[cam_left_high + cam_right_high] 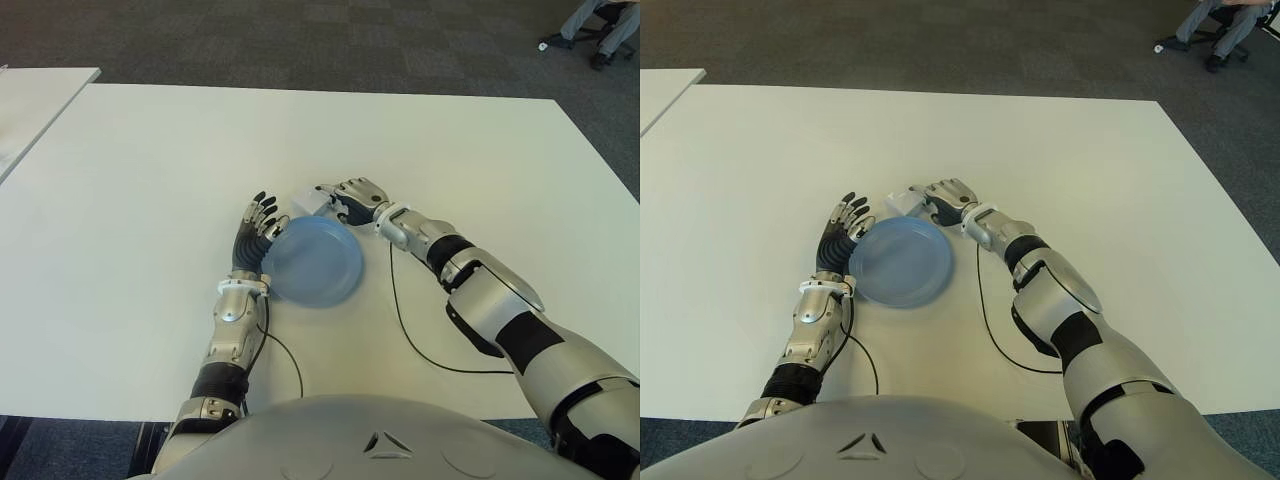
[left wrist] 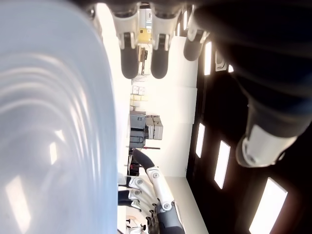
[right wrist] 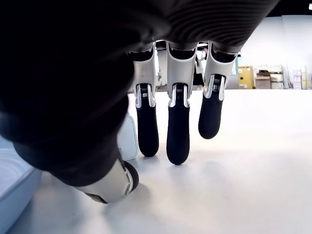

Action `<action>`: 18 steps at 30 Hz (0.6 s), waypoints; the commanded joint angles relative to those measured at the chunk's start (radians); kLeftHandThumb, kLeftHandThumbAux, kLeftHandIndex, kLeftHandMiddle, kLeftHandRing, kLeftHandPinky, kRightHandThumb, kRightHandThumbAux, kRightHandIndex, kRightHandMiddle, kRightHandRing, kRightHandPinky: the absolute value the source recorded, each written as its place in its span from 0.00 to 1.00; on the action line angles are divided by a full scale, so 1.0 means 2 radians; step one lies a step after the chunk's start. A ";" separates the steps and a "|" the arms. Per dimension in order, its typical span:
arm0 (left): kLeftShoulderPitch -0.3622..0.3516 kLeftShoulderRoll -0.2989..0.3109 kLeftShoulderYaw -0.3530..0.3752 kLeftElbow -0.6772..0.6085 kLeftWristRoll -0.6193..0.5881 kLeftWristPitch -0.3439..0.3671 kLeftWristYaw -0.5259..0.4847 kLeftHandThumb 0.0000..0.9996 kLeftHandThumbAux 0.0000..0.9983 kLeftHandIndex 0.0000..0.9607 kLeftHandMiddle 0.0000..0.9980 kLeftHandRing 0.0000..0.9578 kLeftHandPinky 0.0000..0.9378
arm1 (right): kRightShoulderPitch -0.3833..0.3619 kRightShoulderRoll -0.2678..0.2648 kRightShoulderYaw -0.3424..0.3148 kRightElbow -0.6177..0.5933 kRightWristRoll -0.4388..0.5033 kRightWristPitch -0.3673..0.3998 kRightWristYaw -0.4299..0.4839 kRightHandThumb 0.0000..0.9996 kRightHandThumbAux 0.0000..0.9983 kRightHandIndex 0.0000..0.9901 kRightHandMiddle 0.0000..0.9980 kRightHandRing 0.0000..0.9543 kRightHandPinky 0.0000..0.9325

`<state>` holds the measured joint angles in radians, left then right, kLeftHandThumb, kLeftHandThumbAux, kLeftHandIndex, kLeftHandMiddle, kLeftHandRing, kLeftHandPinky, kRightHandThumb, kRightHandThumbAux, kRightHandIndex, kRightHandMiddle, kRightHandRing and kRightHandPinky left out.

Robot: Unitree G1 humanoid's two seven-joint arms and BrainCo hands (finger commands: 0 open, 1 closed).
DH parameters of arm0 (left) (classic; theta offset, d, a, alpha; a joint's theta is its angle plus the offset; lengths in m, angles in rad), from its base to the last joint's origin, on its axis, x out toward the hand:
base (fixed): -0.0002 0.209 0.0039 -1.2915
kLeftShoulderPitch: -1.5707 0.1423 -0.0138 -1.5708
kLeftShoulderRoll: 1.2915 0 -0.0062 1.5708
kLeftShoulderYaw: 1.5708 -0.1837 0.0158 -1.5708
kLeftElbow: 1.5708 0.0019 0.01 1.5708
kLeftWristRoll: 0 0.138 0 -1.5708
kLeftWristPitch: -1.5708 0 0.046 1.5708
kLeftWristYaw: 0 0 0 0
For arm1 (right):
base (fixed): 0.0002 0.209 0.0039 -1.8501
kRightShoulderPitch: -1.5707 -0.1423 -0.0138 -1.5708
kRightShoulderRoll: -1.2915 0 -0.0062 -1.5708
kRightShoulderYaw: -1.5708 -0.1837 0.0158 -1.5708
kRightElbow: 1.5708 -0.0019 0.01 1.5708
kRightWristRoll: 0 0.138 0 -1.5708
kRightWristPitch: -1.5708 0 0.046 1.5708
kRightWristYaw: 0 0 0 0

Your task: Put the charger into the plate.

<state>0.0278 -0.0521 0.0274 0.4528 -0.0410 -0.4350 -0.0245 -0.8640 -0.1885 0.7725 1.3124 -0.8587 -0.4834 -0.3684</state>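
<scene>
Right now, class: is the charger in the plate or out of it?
Out. The white charger sits on the table just beyond the plate rim, at the right hand; the plate is empty.

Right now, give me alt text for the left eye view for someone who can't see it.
The robot's right hand is at a white charger lying on the white table just beyond a blue plate. Its left hand shows at the plate's left edge, fingers extended.

The plate (image 1: 315, 265) is pale blue and plain. The charger (image 1: 309, 200) is white. The table (image 1: 150, 180) is plain white. Both hands, left hand (image 1: 256, 232) and right hand (image 1: 352, 198), are silver with black fingers (image 3: 178, 131). The floor (image 1: 300, 40) is dark grey carpet in a faint square pattern.
</scene>
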 commanded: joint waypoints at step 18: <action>0.013 0.003 0.003 0.016 0.001 0.014 0.001 0.00 0.59 0.08 0.16 0.17 0.19 | 0.008 -0.019 0.014 0.010 -0.017 -0.001 0.016 0.00 0.88 0.08 0.42 0.48 0.48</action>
<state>0.0278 -0.0520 0.0279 0.4532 -0.0399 -0.4357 -0.0248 -0.8668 -0.1995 0.7787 1.3116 -0.8622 -0.4841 -0.3612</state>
